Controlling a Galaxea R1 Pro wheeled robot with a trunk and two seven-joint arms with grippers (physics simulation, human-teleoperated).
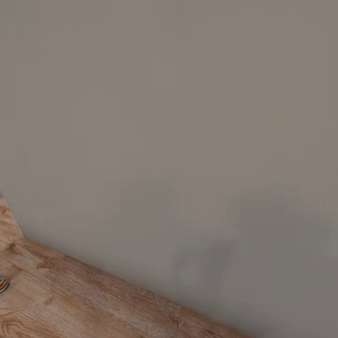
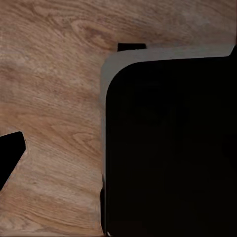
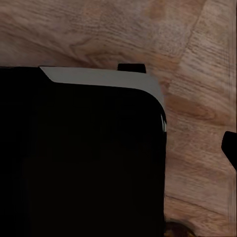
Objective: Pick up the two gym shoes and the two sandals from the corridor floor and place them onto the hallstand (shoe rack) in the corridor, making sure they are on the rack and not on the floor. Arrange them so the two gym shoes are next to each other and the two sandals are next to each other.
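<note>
- Head view: a plain grey wall (image 1: 169, 117) takes up most of the scene, meeting the wood-plank floor (image 1: 84, 300) along a slanted line.
- A sliver of a gym shoe (image 1: 3, 284), green and red-orange, lies on the floor at the far left edge.
- Wrist views: a black, grey-edged robot body (image 2: 173, 148) sits over the floor.
- Whether either end effector is spread or pressed together cannot be told.

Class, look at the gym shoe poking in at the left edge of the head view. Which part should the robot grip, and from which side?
Only a red-and-green sliver of the gym shoe shows, lying on the corridor floor, so its pose cannot be told. Probably from above, across the narrow collar, but the robot should turn left to see it first.
</note>
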